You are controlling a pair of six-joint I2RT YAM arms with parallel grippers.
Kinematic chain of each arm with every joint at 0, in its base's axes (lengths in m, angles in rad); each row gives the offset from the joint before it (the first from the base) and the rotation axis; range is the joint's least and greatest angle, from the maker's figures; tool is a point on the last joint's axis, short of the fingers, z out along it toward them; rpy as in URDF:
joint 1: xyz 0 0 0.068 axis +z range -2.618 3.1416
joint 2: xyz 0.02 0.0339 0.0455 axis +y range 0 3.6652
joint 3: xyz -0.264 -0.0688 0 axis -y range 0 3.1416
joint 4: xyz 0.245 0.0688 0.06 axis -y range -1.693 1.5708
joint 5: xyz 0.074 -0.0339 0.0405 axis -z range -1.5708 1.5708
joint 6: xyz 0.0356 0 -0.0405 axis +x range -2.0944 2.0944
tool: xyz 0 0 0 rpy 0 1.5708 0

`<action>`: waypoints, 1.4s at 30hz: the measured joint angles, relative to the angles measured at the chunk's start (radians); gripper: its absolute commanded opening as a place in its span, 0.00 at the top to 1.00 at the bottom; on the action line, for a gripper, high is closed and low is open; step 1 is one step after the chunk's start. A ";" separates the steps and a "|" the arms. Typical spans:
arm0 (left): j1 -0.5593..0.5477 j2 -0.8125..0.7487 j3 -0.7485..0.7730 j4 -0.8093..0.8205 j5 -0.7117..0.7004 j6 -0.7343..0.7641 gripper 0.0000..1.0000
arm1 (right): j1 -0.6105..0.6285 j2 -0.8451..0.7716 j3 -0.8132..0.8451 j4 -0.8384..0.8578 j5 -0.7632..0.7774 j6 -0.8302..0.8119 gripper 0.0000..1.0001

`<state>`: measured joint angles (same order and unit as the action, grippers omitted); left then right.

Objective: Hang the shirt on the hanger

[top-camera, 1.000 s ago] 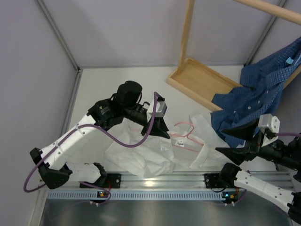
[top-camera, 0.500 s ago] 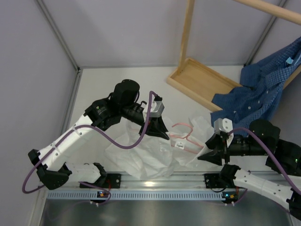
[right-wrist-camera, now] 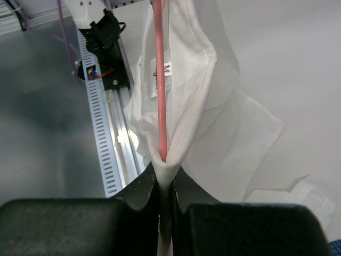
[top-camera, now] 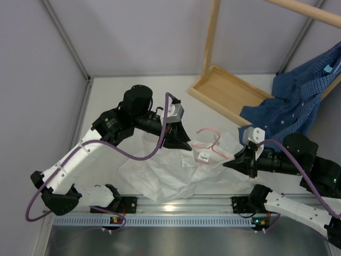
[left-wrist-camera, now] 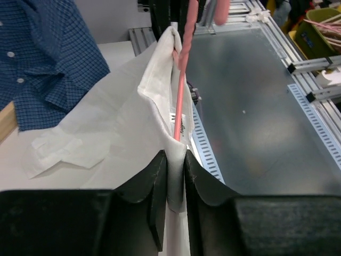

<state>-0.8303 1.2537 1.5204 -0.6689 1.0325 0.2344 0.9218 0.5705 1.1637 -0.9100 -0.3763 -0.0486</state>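
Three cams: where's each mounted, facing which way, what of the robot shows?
Top external: above and behind the bases, looking down; left arm, right arm, shirt, hanger, wooden rack.
Left wrist: on the left arm, facing the near rail past its fingers, pinching shirt.
Right wrist: on the right arm, facing leftwards past its fingers, clamped on shirt.
Shared: all show shirt and hanger.

Only one letter, M, can be read, printed on a small white tag (right-wrist-camera: pixel 167 69) inside the shirt (right-wrist-camera: pixel 234 133), beyond the closed jaws of the right gripper (right-wrist-camera: pixel 165 178), just beside the hanger (right-wrist-camera: pixel 159 80).
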 measured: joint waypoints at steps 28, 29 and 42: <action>0.024 -0.643 -0.312 0.099 -1.398 -0.460 0.02 | 0.000 0.396 0.954 -0.044 1.026 0.077 1.00; 0.024 -0.654 -0.342 0.092 -1.413 -0.460 0.02 | 0.000 0.417 1.003 -0.043 1.059 0.084 1.00; 0.024 -0.734 -0.696 0.002 -1.450 -0.498 0.02 | -0.064 0.558 0.669 -0.049 1.294 0.280 1.00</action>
<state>-0.8059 0.5194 0.8242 -0.6670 -0.4175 -0.2638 0.8577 1.1282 1.8332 -0.9588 0.9173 0.2310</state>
